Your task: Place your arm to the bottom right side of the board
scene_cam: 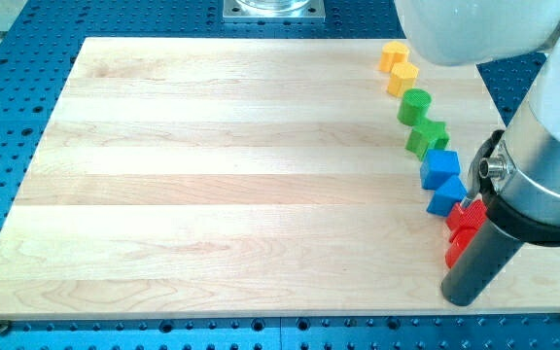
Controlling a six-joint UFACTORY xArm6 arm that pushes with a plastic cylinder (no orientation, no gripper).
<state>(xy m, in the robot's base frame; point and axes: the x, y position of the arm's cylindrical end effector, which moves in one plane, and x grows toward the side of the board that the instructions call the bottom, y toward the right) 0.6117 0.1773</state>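
My tip (462, 299) rests on the wooden board (212, 185) near its bottom right corner. It stands just below a red block (467, 221) and a second red block (455, 251), partly hidden by the rod. Above them a line of blocks runs up the view's right side: a blue block (447, 198), a blue cube (440, 167), a green star-like block (425, 136), a green round block (415, 104), a yellow hexagon-like block (402, 77) and an orange-yellow block (393, 54).
The white and grey arm body (542, 165) fills the view's right and hides part of the board's right edge. A blue perforated table (8, 78) surrounds the board. A metal mount (274, 9) sits at the view's top.
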